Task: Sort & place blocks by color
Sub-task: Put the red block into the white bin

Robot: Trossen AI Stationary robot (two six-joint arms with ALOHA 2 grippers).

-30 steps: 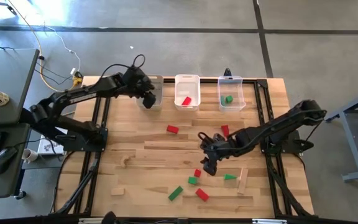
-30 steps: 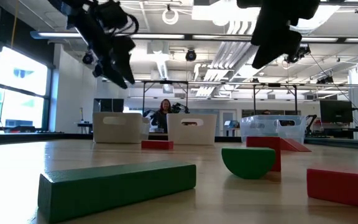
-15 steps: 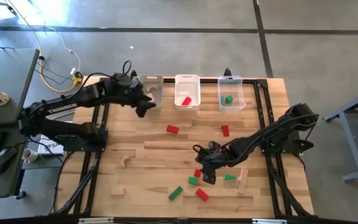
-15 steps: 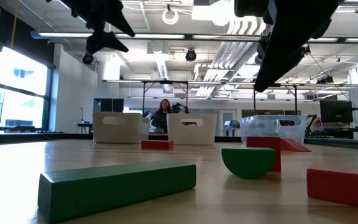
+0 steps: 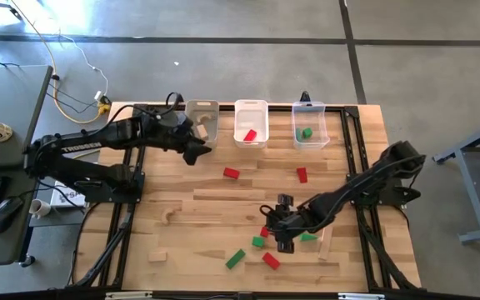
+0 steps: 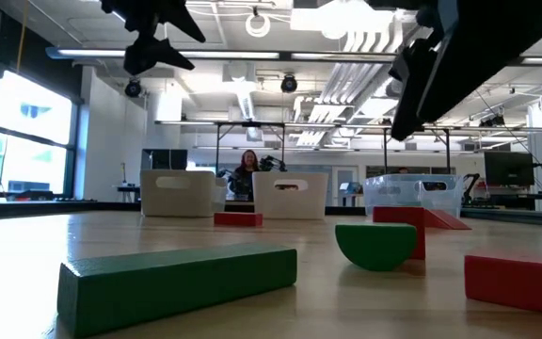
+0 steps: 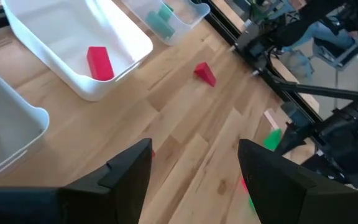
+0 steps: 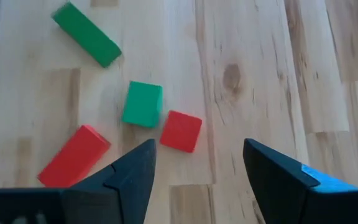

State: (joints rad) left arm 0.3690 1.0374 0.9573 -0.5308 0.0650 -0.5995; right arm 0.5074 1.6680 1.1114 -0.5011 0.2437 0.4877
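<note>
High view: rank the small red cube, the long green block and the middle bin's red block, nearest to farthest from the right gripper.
1. Small red cube, just beside the right gripper.
2. Long green block, toward the table's near edge.
3. Middle bin's red block, far across the table.

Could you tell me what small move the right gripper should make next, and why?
Probably lower straight down and shut on the small red block. The right gripper is open and hovers just short of it, with a green block close beside, so a slight nudge to centre over the red one first would likely avoid catching both.
</note>
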